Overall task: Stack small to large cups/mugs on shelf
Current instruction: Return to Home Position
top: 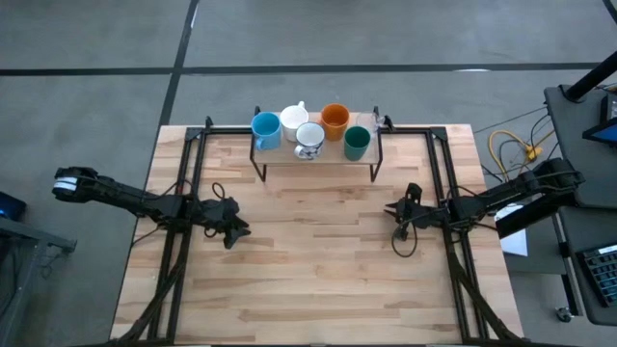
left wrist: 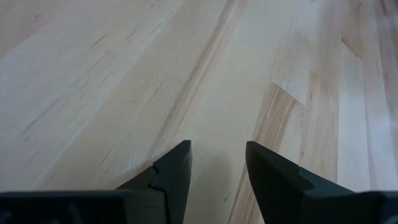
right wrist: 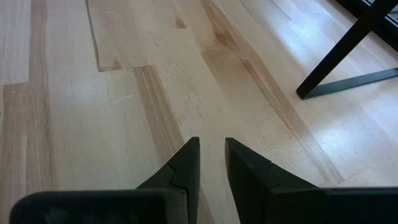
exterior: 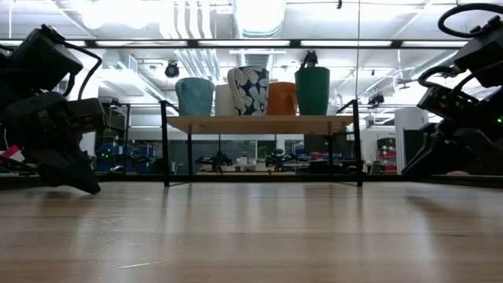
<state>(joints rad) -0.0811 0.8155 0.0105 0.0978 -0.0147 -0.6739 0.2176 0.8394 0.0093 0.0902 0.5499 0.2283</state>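
Note:
The shelf [top: 318, 159] stands at the table's far middle on thin black legs; it also shows in the low view [exterior: 259, 123]. On it stand a light blue mug [top: 266, 129], a white mug [top: 294, 118], a white mug with a dark flower pattern [top: 309, 139], an orange mug [top: 335, 120] and a dark teal-green cup [top: 357, 143]. A clear glass [top: 365, 121] shows faintly behind the teal cup. My left gripper [top: 234, 229] is open and empty, low over the table's left middle. My right gripper [top: 397, 214] is narrowly open and empty at the right middle.
Black frame rails [top: 183, 193] run along the table's left and right sides [top: 448, 183]. One black shelf leg [right wrist: 339, 53] shows in the right wrist view. Bare wood lies between the two grippers and toward the near edge [top: 318, 289].

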